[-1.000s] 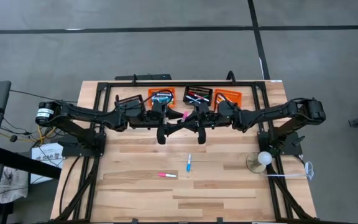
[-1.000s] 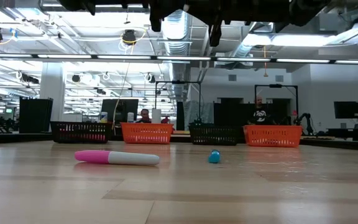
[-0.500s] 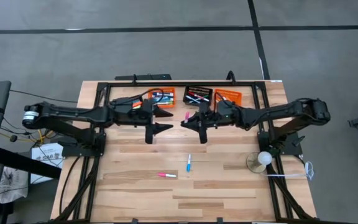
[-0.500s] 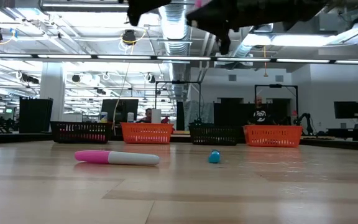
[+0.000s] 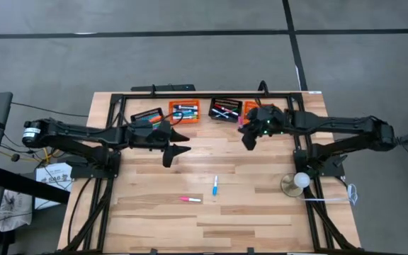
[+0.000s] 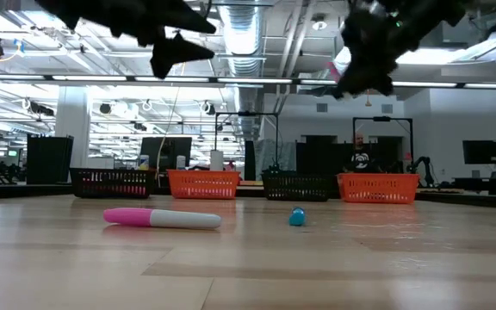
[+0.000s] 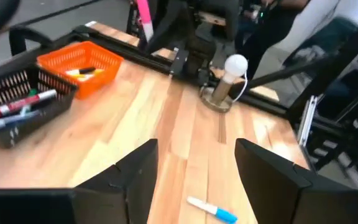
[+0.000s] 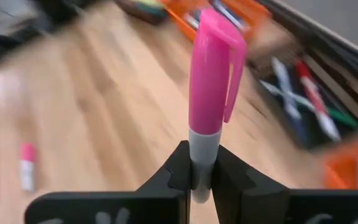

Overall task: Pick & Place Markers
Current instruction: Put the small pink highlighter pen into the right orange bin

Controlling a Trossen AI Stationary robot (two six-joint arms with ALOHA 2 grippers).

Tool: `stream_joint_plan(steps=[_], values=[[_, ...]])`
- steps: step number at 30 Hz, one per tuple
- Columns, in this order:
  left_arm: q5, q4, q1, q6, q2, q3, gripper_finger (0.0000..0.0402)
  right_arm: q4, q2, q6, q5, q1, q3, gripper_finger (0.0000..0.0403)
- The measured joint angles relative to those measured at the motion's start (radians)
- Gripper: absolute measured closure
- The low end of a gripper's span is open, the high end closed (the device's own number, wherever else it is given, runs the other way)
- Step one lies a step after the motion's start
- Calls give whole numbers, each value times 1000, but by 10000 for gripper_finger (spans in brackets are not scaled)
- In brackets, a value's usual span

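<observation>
My right gripper (image 8: pixel 197 177) is shut on a pink-capped marker (image 8: pixel 211 81). It hangs in the air near the far right baskets (image 5: pixel 248 136), and it shows high up in the low view (image 6: pixel 364 73). My left gripper (image 7: pixel 194 180) is open with nothing between its fingers, above the table left of centre (image 5: pixel 176 150). Two markers lie flat on the wood: a pink-and-white one (image 5: pixel 190 200) and a blue-capped one (image 5: pixel 215 185). More markers lie in the baskets along the far edge. My right gripper pinches the marker's pale barrel (image 8: pixel 199 149), just below the pink cap, between its two fingers. The capped end (image 8: pixel 213 43) sticks out past the fingertips. The marker is lifted clear of the table, and its pink cap (image 5: pixel 241 122) points toward the far edge.
Along the far edge stand a black basket (image 5: pixel 147 115), an orange basket (image 5: pixel 185 110), a black basket (image 5: pixel 226 108) and an orange basket (image 5: pixel 258 110). A white bulb on a round base (image 5: pixel 299 180) stands at the right. Bare wood lies around the two loose markers.
The two grippers were close together over the table's middle and have drawn apart. My left gripper has gone toward the table's left edge. My right gripper has carried the pink marker toward the right, near the far orange basket, and has tipped downward.
</observation>
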Motion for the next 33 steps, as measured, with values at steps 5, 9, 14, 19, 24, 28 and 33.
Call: stream_joint_plan(steps=[5, 9, 14, 19, 24, 28, 33], values=[[0, 246, 0, -97, 0, -153, 197, -187, -6, -22, -1, -131, 0, 377], [-25, 365, 0, -146, 0, -235, 199, -259, 15, -90, -5, -223, 0, 377], [-33, 379, 0, -166, 0, -289, 198, -320, 53, -169, -8, -323, 32, 377], [-33, 388, 0, -166, 1, -309, 198, -436, 151, -290, -4, -412, 136, 377], [-33, 390, 0, -166, 0, -313, 198, -554, 291, -400, -1, -482, 256, 377], [-33, 394, 0, -165, 0, -313, 198, -631, 404, -471, -1, -516, 332, 377], [-28, 396, -2, -172, 0, -313, 198, -663, 512, -539, 0, -532, 371, 377]])
